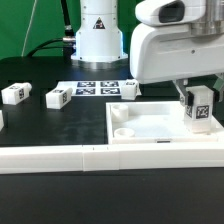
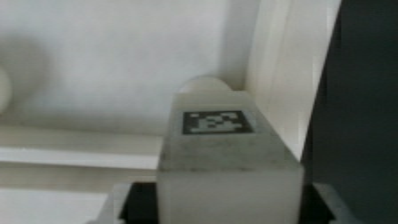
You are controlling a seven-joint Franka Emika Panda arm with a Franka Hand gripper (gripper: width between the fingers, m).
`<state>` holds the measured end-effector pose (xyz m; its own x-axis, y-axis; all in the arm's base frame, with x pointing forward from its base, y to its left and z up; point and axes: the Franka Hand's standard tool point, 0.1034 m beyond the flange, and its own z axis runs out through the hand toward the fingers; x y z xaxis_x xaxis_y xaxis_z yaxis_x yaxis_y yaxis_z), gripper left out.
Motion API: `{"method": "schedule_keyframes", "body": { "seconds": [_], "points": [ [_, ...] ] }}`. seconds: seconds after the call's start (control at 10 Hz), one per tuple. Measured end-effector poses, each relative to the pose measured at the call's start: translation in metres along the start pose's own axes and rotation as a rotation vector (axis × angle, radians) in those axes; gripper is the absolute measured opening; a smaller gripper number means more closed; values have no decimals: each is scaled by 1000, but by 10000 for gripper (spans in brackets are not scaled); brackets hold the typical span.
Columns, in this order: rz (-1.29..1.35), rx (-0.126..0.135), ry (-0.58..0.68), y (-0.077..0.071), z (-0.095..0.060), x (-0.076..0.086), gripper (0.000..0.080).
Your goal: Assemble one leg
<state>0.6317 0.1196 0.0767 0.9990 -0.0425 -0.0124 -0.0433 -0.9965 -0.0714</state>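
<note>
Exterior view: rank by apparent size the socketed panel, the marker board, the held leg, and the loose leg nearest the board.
socketed panel: largest.
marker board: next.
held leg and loose leg: alike parts; the held one looks bigger, perhaps only from nearness, so unranked.

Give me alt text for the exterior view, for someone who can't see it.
A white robot gripper holds an upright white leg with a black-and-white tag at the exterior view's right end of a flat white panel. Several more legs lie loose on the black table.
</note>
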Motion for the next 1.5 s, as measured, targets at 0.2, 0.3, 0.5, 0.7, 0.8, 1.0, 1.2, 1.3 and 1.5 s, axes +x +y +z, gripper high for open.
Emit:
{"method": "schedule_keyframes", "body": {
  "seconds": [0.2,0.3,0.5,0.7,0.8,1.0,1.2,1.3,1.5],
  "points": [
    [190,0,0,1,0,0,292],
    [341,6,0,3,0,0,292],
    [574,0,2,3,0,0,292],
    [778,-9,5,3,1,0,292],
    [852,-10,5,4,1,0,292],
    [920,-10,7,4,1,0,292],
    [865,-9,8,4,1,0,503],
    [843,-9,9,3,1,0,503],
    [596,-28,3,0,1,-2,639]
  ]
}}
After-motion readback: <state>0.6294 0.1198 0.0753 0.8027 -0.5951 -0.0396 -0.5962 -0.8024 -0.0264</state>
